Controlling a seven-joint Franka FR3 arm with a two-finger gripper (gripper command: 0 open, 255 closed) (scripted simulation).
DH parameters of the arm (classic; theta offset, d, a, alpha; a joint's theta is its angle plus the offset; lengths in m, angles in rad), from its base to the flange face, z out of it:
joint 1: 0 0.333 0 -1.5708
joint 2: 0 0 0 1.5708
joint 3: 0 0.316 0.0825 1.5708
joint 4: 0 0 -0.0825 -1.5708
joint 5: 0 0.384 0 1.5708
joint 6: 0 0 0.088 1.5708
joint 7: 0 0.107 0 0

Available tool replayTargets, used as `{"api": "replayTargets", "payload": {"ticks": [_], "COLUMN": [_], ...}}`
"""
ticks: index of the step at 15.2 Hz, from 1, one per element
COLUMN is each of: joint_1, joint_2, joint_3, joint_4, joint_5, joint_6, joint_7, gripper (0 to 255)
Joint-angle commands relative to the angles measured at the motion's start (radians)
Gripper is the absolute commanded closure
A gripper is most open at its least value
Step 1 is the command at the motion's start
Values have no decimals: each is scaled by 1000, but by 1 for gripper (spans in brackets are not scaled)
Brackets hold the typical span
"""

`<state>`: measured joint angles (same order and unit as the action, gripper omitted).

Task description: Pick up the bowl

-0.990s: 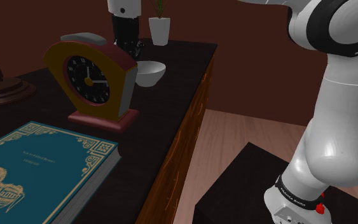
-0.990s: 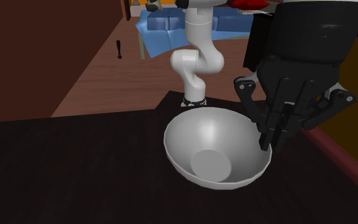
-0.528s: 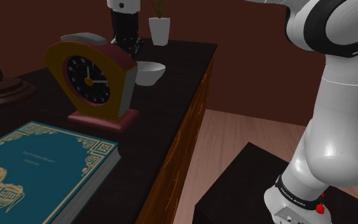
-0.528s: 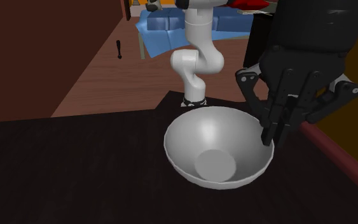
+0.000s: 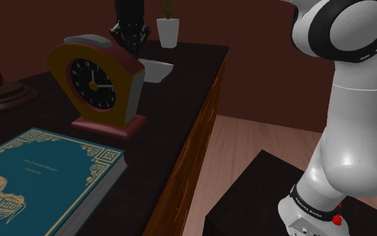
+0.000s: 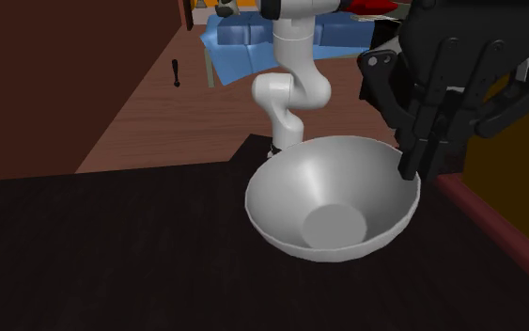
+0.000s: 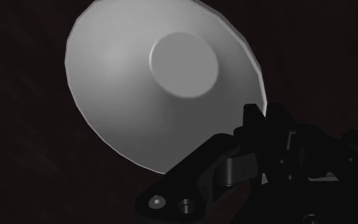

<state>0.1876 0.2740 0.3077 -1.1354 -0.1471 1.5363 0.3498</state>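
Observation:
A plain white bowl (image 6: 333, 202) hangs tilted just above the dark tabletop (image 6: 112, 254), its rim clasped by my black gripper (image 6: 411, 169) on the second exterior view's right side. In the shoulder view the bowl (image 5: 157, 70) peeks out from behind the clock at the far end of the table, with the gripper (image 5: 132, 48) holding its rim from above. The wrist view looks into the bowl (image 7: 152, 83), its flat round bottom plain to see, and the gripper (image 7: 260, 121) is shut on its rim.
A red and yellow mantel clock (image 5: 100, 84) stands close in front of the bowl. A teal book (image 5: 39, 178) lies nearer, and a white plant pot (image 5: 168, 31) stands at the table's far edge. The table's side edge (image 5: 193, 134) drops to a wooden floor beside the stand (image 5: 267, 194).
The gripper has risen with the bowl in its grasp. The bowl has left the tabletop, tipped over more, and shifted toward the second exterior view's right.

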Motion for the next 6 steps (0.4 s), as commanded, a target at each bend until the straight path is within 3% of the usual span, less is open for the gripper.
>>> {"api": "replayTargets", "payload": {"ticks": [1,4,6], "joint_1": [8,24,26], "joint_2": [19,59,62], "joint_3": [1,2,2], "joint_4": [56,161,167], "joint_5": [-7,-22,-23], "joint_6": [-39,-103,-107], "joint_7": [1,0,0], "gripper": [255,255,255]}}
